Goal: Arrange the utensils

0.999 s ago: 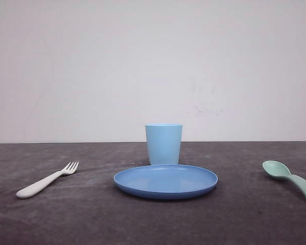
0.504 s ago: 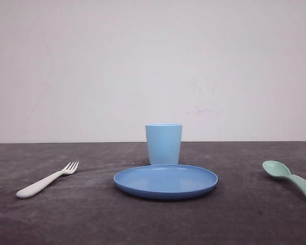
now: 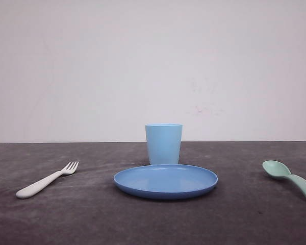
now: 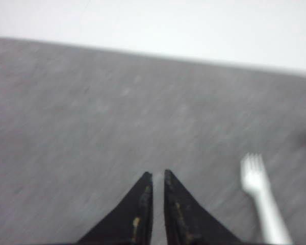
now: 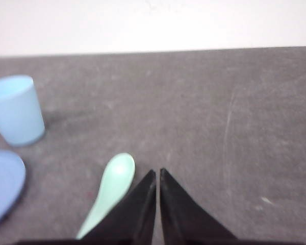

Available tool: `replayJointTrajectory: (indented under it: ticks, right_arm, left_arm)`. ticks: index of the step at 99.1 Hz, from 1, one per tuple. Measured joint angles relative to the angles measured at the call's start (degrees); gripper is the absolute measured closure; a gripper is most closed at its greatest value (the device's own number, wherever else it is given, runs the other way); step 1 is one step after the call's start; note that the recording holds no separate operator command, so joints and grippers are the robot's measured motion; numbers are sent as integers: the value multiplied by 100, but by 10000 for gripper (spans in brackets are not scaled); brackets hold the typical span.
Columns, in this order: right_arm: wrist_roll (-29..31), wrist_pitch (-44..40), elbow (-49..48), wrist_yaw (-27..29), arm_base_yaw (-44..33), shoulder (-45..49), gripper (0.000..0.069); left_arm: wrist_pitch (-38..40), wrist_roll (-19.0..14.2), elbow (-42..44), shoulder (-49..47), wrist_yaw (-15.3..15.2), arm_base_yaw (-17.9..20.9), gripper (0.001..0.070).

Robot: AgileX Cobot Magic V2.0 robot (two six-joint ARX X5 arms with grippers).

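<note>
Left gripper [image 4: 156, 176]: my fingers pressed together, empty; the white fork [image 4: 262, 201] lies on the table [image 4: 92, 117] beside them, apart. The picture is blurred, so its exact offset is uncertain.
Right gripper [image 5: 157, 173]: fingers likewise closed, empty; the mint-green spoon [image 5: 109, 191] lies just beside them, bowl away from me.
Risk: descending with fingers closed would push either utensil aside, possibly toward the plate [image 5: 2, 184].

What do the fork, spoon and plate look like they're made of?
All three look like matte plastic, though the pictures can't prove it. The white fork has a thick, rounded, moulded handle. The mint-green spoon is evenly coloured with soft edges. The blue plate shows only a dull sheen, no glassy glare.
</note>
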Motion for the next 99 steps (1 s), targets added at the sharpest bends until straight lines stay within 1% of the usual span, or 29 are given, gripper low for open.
replayJointTrajectory:
  ticks: [7,12,20,26,35,46,55,63,71,79,91,99]
  right_arm:
    - [199,-52,201,-105,0,7,677]
    - [323,-90,455,-192,0,17,680]
    - [463,-166,1021,-280,0,46,681]
    - [505,-258,1510,-295,0,116,682]
    - [525,-570,2304,-308,0,372,682]
    - [472,-1102,3176,-308,0,793,682]
    - [365,-1565,3847,-299,0,1185,682]
    - [267,-1974,4365,-269,0,1576,682]
    - [170,-2380,4758,-234,0,2004,682]
    - [85,-2603,4927,-232,0,2446,682]
    - [-57,-2931,4929,-216,0,3117,682]
    - [-129,-3176,4929,-72,4,3556,682]
  left_arm:
    - [463,-223,26,0,337,0,696]
    - [654,-356,140,0,514,-2,696]
    - [699,-533,549,13,544,0,696]
    - [671,-595,960,46,586,0,696]
    - [334,-645,1679,203,656,-2,696]
    - [-621,-647,2691,634,695,-2,696]
    - [-1449,-485,3493,1056,793,-2,696]
    - [-2072,-225,4118,1445,828,-2,696]
    - [-2524,37,4553,1851,831,-2,696]
    - [-2798,210,4743,2293,835,-2,696]
    - [-2946,313,4745,2942,837,-2,696]
    - [-2966,369,4745,3314,831,-13,696]
